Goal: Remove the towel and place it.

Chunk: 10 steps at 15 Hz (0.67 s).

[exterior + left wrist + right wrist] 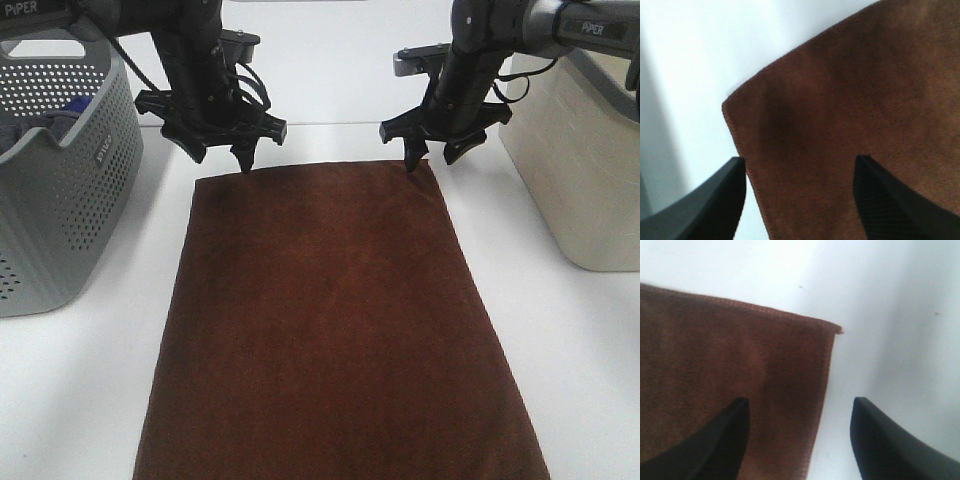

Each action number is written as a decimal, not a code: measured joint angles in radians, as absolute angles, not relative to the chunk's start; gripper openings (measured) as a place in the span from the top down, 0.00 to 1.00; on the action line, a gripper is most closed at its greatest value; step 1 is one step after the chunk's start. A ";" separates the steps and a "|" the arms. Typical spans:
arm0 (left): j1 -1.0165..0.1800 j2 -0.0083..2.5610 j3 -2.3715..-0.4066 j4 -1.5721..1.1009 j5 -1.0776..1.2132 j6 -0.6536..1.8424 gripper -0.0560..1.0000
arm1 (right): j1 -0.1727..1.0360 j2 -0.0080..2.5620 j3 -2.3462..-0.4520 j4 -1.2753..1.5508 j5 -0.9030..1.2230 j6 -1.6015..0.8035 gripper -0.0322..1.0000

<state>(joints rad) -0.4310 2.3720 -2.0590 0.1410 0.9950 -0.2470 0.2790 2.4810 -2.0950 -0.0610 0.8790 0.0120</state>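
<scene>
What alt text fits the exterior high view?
A dark brown towel lies flat on a white table, the left gripper and right gripper open at its two far corners. A grey perforated basket stands at left, a beige bin at right.

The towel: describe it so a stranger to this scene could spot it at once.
On the white table, between the grey basket and the cream bin, the towel lies flat. The left claw and right claw, both open, are at its far corners. It is the only dark brown thing; the blue cloth is in the basket.
</scene>
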 joint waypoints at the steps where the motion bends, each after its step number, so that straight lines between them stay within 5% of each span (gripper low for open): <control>1: -0.431 2.372 -2.059 0.145 0.995 -0.247 0.38 | 0.278 2.488 -2.095 -0.061 0.869 0.012 0.42; 6: -0.431 2.372 -2.059 0.149 0.991 -0.247 0.38 | 0.278 2.535 -2.096 -0.049 0.847 0.012 0.51; 10: -0.431 2.372 -2.059 0.189 0.984 -0.248 0.38 | 0.280 2.537 -2.098 -0.050 0.838 0.012 0.87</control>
